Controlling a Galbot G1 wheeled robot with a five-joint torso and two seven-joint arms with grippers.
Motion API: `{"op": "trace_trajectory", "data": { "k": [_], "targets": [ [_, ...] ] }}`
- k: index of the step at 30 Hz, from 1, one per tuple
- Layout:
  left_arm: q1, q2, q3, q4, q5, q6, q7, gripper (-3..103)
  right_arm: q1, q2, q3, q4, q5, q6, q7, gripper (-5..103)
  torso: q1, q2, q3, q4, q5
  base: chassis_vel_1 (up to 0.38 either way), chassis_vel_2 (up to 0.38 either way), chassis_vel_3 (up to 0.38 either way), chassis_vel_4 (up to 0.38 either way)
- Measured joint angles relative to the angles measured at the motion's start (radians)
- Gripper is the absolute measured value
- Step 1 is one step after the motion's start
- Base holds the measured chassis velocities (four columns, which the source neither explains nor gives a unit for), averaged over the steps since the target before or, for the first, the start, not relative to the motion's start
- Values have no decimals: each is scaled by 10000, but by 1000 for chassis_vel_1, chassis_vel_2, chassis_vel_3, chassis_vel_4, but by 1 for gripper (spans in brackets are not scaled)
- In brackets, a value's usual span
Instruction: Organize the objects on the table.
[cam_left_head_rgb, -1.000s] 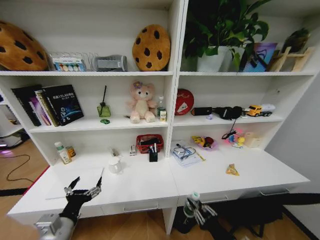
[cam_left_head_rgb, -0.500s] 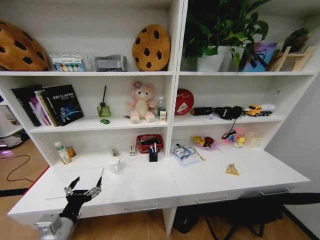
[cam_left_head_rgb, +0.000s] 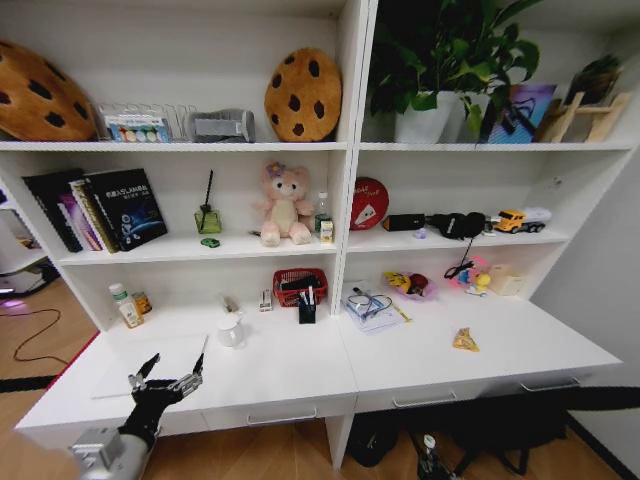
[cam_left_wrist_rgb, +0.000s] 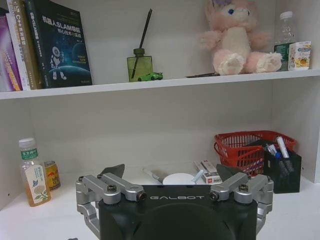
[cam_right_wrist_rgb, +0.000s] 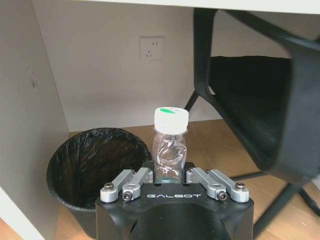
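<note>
My left gripper (cam_left_head_rgb: 165, 381) hangs open over the front left of the table (cam_left_head_rgb: 290, 375), just above a thin white sheet or board. In the left wrist view its fingers (cam_left_wrist_rgb: 111, 172) are spread wide with nothing between them. Below the table's front edge, my right gripper (cam_right_wrist_rgb: 169, 172) is shut on a crumpled clear bottle (cam_right_wrist_rgb: 170, 142) with a white cap, close above a black waste bin (cam_right_wrist_rgb: 95, 165). A green-banded bottle (cam_left_head_rgb: 124, 306) stands at the back left. Pens fill a black holder (cam_left_head_rgb: 307, 308). A yellow packet (cam_left_head_rgb: 464, 341) lies on the right.
A white mug (cam_left_head_rgb: 231, 330) and a red mesh basket (cam_left_head_rgb: 298, 285) stand mid-table. A pile of cables on paper (cam_left_head_rgb: 370, 308) lies right of centre. Shelves above carry books, a plush toy and plants. A black chair (cam_right_wrist_rgb: 260, 100) stands under the table beside the bin.
My right gripper with the clear bottle has dropped from the table's front edge to lower down under it. The left arm has not moved.
</note>
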Motion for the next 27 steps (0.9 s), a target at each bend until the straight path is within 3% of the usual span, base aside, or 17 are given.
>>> {"op": "trace_trajectory", "data": {
  "k": [3,5,6,7,11,16,17,19,20,23,25,27],
  "targets": [
    [0,0,0,0,0,1,-2,100,517,116,-39,-618,-295,493,-122,24,0,0,0,-3,1,0,0,0,0],
    [0,0,0,0,0,0,-1,100,1652,425,-56,-2061,-1214,2019,-180,24,1,0,0,9,3,0,0,0,0],
    [0,0,0,0,0,0,-1,100,1652,425,-56,-2061,-1214,2019,-180,24,1,0,0,9,3,0,0,0,0],
    [0,0,0,0,0,1,0,100,2075,568,-57,-2582,-1583,2724,-214,24,1,0,0,9,3,0,0,0,0],
    [0,0,0,0,0,0,-2,100,2719,813,-62,-3610,-1974,3764,-581,24,1,0,-1,2,0,0,0,0,0],
    [0,0,0,0,0,0,-2,100,3183,983,67,-4463,-2438,4230,-772,26,0,0,-1,3,0,0,0,0,0],
    [0,0,0,0,0,1,-1,100,3334,1050,122,-4755,-2488,4380,-811,37,0,0,-1,3,1,0,0,0,0],
    [0,0,0,0,0,1,-1,100,3394,1090,147,-4873,-2493,4438,-815,37,0,0,-1,2,1,0,0,0,0],
    [0,0,0,0,0,0,-2,100,3471,1166,179,-4976,-2501,4497,-817,47,0,0,-2,2,2,0,0,0,0],
    [0,0,0,0,0,0,-1,100,3499,1194,190,-4989,-2527,4509,-817,47,0,1,-2,4,2,0,0,0,0],
    [0,0,0,0,0,0,-2,100,3535,1242,199,-4988,-2685,4608,-810,69,-1,1,-2,3,2,0,0,0,0],
    [0,0,0,0,0,0,-2,100,3538,1247,200,-4971,-2728,4688,-810,69,-1,1,-2,3,2,0,0,0,0]
  ]
}}
